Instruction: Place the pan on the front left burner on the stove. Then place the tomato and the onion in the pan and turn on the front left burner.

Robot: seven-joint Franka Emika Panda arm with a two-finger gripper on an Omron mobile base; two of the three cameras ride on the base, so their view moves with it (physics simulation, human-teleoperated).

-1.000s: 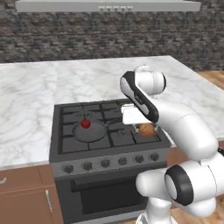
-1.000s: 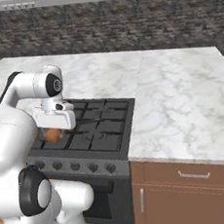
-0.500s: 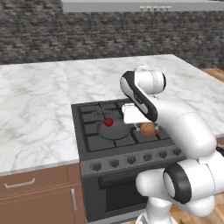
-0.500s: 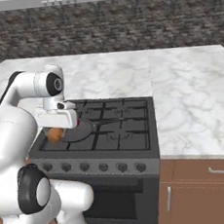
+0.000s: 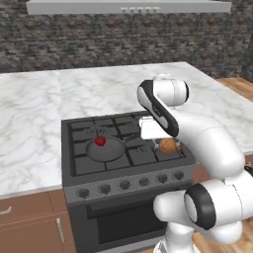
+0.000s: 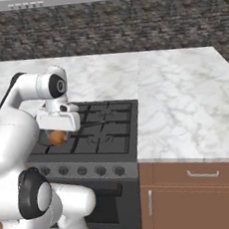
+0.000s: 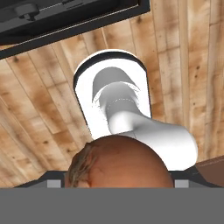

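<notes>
Now, the onion [image 5: 168, 145] is up off the surface, tucked under the hand at the stove's right front edge, and in the hand view it swells brown and round right at the base of the frame [image 7: 120, 162], so the gripper [image 5: 166, 142] looks clenched on it, with the fingers themselves showing on either side of it. From the right base view the onion [image 6: 57, 137] hangs just below the white hand block, over the near part of the stove [image 6: 96, 156]. Off at about nine o'clock from the onion sits the pan [image 5: 105, 149], squarely on the front left burner [image 5: 85, 159], handle pointing toward three o'clock at the arm. Inside it, up near twelve o'clock on the pan floor, rests the tomato [image 5: 100, 141], small and glossy red. So the pan is placed and the tomato is in; the onion is the piece in transit, and I'd say it is carried high so it clears the grates and the pan rim on the way across. The knobs [image 5: 130, 184] line the stove front, and judging by the task, one gets turned once the onion lands. Marble counter [image 5: 34, 128] flanks the range on both sides.
</notes>
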